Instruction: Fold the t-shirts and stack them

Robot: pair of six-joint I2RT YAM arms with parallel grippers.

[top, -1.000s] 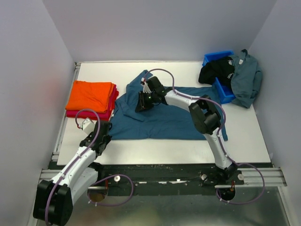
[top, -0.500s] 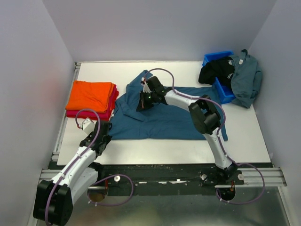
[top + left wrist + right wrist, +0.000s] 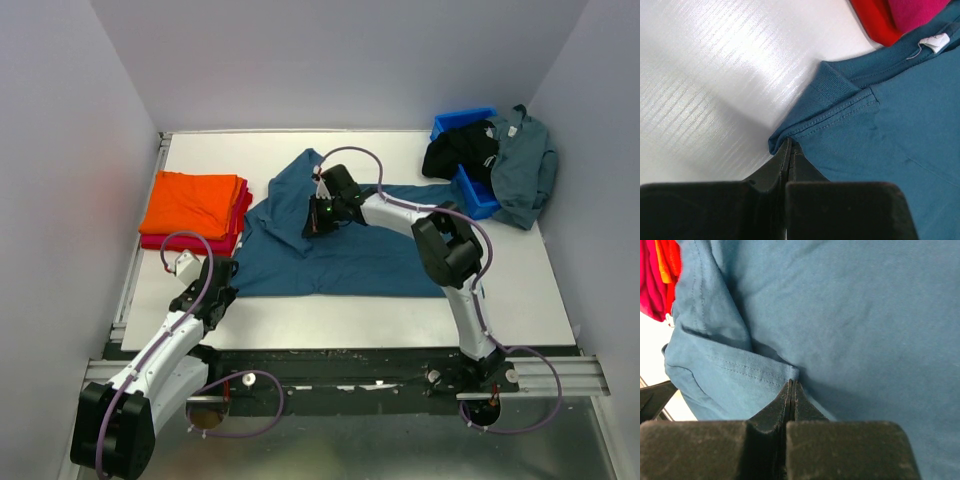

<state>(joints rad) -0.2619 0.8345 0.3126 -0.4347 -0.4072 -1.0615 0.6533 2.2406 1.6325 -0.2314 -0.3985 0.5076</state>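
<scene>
A dark teal blue t-shirt (image 3: 350, 250) lies spread over the middle of the table. My left gripper (image 3: 228, 283) is shut on its near left corner by the collar (image 3: 790, 142), low at the table. My right gripper (image 3: 312, 228) is shut on a fold of the sleeve edge (image 3: 791, 382), held over the shirt's upper left part. The folded orange t-shirt (image 3: 192, 202) lies on the folded crimson one (image 3: 238, 222) at the left. A black t-shirt (image 3: 458, 148) and a grey-blue one (image 3: 522, 165) hang over the bin.
A blue plastic bin (image 3: 468, 160) stands at the back right corner. White walls close in the table at the left, back and right. A metal rail (image 3: 350, 360) runs along the near edge.
My right gripper has moved a little to the right with the teal sleeve fold, drawing the cloth inward. The left arm has not moved.
</scene>
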